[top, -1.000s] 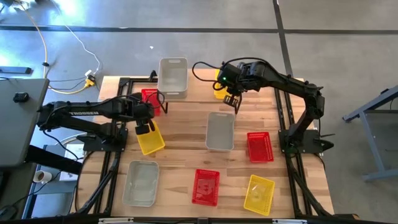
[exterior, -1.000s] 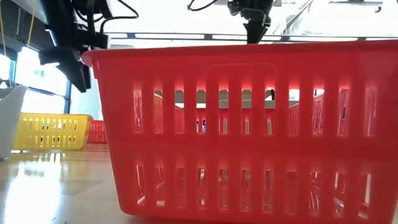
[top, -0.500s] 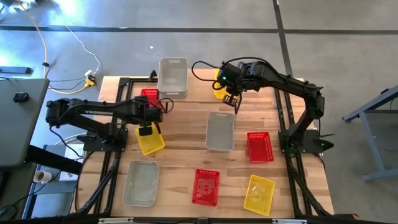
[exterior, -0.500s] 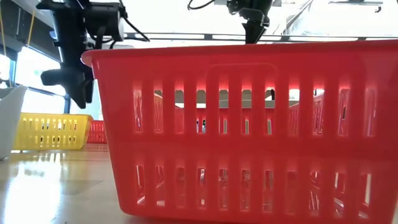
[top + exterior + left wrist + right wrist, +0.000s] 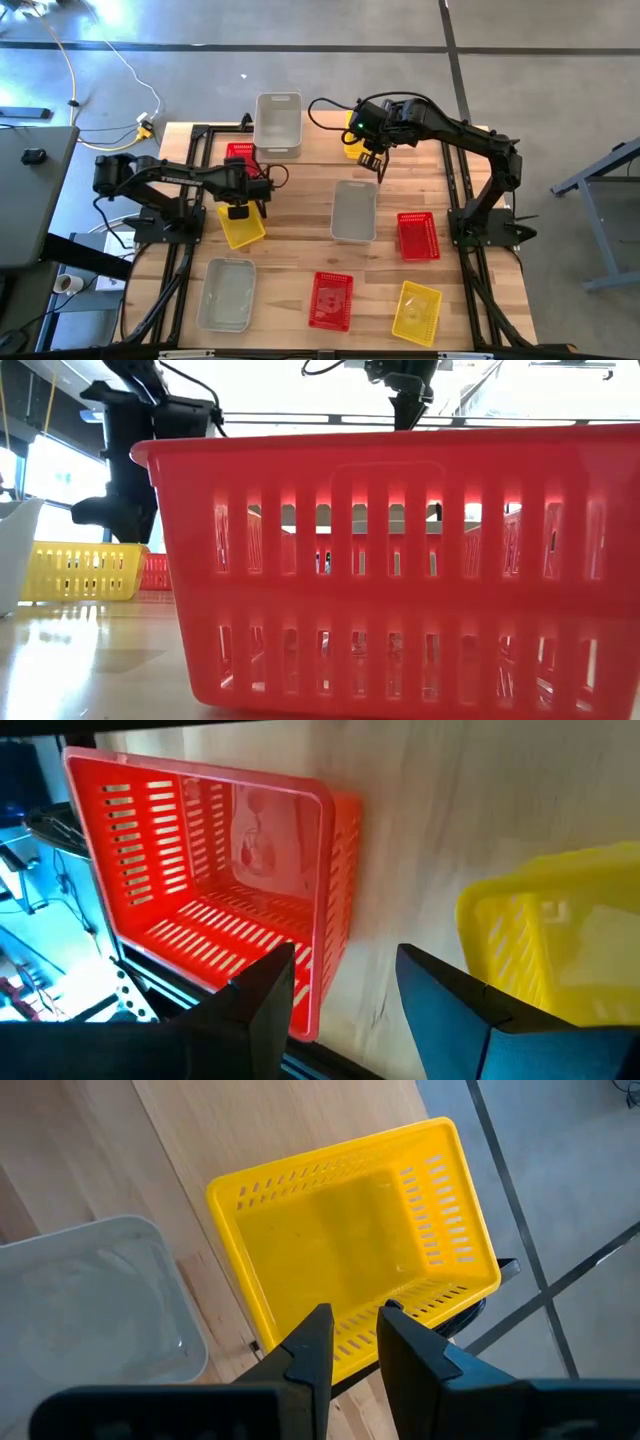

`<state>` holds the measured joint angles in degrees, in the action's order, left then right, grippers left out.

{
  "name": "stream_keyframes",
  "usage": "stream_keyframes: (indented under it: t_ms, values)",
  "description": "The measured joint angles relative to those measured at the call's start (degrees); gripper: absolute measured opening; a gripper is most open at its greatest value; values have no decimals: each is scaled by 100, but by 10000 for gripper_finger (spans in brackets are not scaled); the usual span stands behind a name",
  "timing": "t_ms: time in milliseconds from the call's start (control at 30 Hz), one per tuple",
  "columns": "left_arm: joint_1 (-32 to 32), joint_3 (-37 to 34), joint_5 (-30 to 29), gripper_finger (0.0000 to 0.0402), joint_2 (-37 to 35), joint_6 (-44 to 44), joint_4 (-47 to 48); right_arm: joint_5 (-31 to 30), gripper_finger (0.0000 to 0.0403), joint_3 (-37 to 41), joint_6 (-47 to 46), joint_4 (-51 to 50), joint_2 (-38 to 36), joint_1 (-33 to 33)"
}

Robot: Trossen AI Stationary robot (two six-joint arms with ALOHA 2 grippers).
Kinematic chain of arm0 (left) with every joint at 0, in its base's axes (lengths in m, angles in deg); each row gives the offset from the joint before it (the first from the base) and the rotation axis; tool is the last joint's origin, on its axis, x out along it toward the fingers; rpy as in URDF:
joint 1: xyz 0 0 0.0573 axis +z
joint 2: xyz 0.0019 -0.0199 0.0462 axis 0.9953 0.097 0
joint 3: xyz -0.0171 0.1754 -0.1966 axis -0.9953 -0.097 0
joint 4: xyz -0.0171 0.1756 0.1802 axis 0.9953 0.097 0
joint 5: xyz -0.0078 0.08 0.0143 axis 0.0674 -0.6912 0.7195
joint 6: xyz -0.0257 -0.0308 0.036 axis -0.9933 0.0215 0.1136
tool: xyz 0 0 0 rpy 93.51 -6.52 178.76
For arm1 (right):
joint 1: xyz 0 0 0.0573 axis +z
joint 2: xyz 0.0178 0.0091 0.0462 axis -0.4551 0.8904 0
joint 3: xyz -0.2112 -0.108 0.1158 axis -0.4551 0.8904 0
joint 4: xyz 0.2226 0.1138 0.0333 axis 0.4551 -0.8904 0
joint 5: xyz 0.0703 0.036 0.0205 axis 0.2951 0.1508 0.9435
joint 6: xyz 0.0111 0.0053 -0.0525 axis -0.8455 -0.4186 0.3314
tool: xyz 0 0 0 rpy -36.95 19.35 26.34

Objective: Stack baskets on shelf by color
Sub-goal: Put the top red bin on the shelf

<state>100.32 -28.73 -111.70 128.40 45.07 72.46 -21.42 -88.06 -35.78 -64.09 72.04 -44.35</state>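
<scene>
The left gripper (image 5: 238, 211) hangs with its fingers spread and empty, just above the gap between a red slatted basket (image 5: 242, 157) on its far side and a yellow basket (image 5: 242, 226) on its near side; bare plank shows between the two. That red basket sits close to the bench's (image 5: 300, 230) far left edge.

The right gripper (image 5: 372, 165) hovers at the far middle, fingers parted only a little and holding nothing, above the near rim of a second yellow basket (image 5: 350, 1245) that stands at the far edge. A pale grey smooth-walled basket (image 5: 278, 124) stands far left of it, another grey one (image 5: 354, 210) lies just near of it.

Farther out, a red basket (image 5: 418, 236) lies right; along the near edge lie a grey (image 5: 227, 294), a red (image 5: 331, 299) and a tilted yellow basket (image 5: 417, 311), with open wood between them.
</scene>
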Motion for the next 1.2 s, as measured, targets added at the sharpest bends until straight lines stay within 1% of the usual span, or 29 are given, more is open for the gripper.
stream_keyframes:
  t_ms: [200,333,433,533,600,833,1067,1133,1200]
  values:
    - [131,0,129,163,248,0,-98,0,69,0,-2,0,0,0]
    - [266,4,190,150,326,19,-130,0,69,0,-57,0,0,0]
    - [351,4,247,134,337,120,-157,0,69,0,-92,-2,0,0]
    - [425,4,532,118,337,149,-173,0,69,0,-94,0,0,0]
    - [456,4,620,107,337,150,-183,0,69,0,-94,-2,0,0]
    - [486,4,617,66,337,151,-199,0,69,0,-94,-2,0,0]
    - [486,4,597,14,335,141,-197,0,69,0,-128,-2,0,0]
    - [486,4,596,7,330,141,-187,2,69,0,-218,0,0,2]
    - [486,4,595,8,330,122,-188,0,69,0,-244,-2,0,1]
